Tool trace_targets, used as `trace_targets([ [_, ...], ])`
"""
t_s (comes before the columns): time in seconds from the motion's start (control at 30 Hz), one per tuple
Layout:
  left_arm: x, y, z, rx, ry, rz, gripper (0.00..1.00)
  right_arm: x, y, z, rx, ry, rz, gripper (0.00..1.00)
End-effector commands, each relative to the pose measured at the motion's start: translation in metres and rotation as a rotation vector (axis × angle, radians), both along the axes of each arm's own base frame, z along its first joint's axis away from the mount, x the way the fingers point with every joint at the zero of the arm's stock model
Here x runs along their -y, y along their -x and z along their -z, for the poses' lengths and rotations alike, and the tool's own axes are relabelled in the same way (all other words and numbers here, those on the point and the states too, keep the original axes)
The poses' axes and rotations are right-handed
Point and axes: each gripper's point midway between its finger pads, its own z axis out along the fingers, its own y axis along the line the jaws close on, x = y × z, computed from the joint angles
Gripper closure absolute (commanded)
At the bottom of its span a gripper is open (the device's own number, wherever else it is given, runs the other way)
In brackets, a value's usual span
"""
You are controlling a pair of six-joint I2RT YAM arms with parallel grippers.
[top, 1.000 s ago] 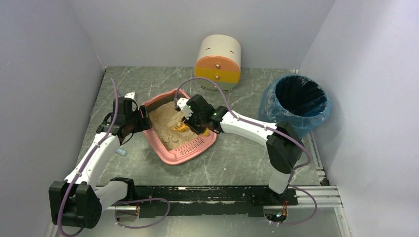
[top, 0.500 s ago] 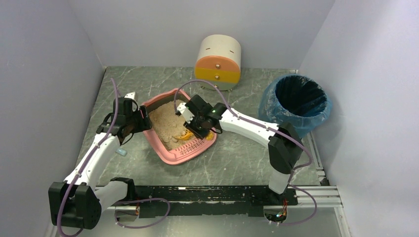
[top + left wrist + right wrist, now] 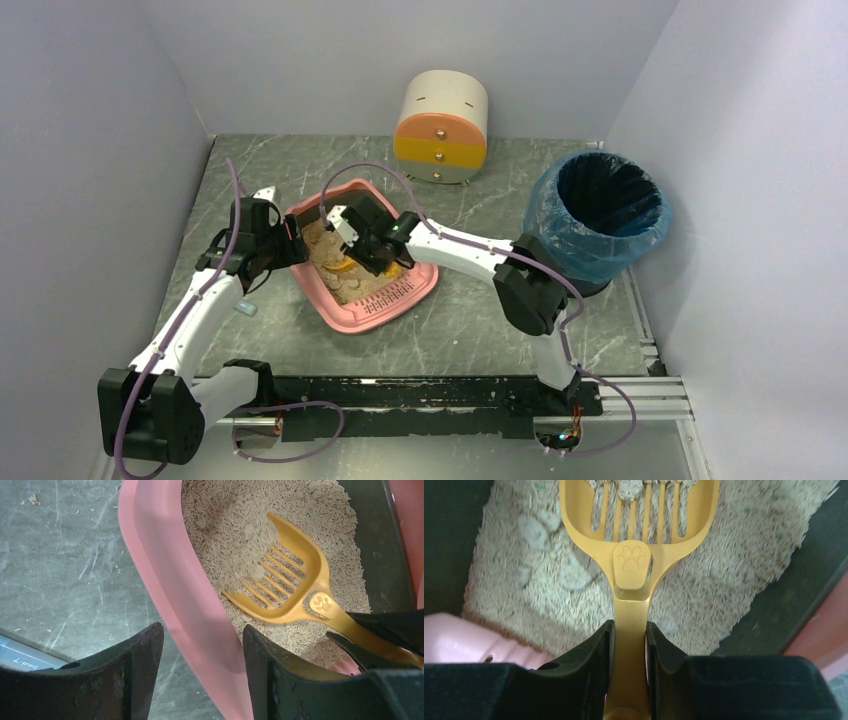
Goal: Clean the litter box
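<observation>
Two white-and-black arms, pretty standard look

The left arm and right arm both have white links with chunky black joints, a purple cable looping along each, plus matte black gripper fingers with rounded tips.

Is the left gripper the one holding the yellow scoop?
No; the right gripper is shut on the handle of the yellow scoop, whose slotted head lies in the litter box.

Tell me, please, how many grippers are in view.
2. The left gripper straddles the rim of the litter box; the right gripper reaches into it, shut on the handle of the yellow scoop.
</observation>
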Motion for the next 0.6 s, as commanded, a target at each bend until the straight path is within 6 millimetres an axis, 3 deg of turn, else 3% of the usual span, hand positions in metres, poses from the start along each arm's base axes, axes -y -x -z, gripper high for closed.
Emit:
trace_targets([
  [0.0, 0.0, 0.0, -0.001, 0.007, -0.017, 0.003, 0.36, -0.03, -0.031, -0.015, 0.159, -0.163, 0.049, 1.0],
  [0.2, 0.003, 0.001, -0.003, 0.012, -0.013, 0.011, 0.37, -0.039, -0.044, -0.015, 0.253, -0.292, 0.091, 1.0],
  [0.57, 0.006, 0.004, -0.002, 0.006, -0.029, 0.009, 0.36, -0.041, -0.045, -0.007, 0.315, -0.47, 0.145, 1.0],
])
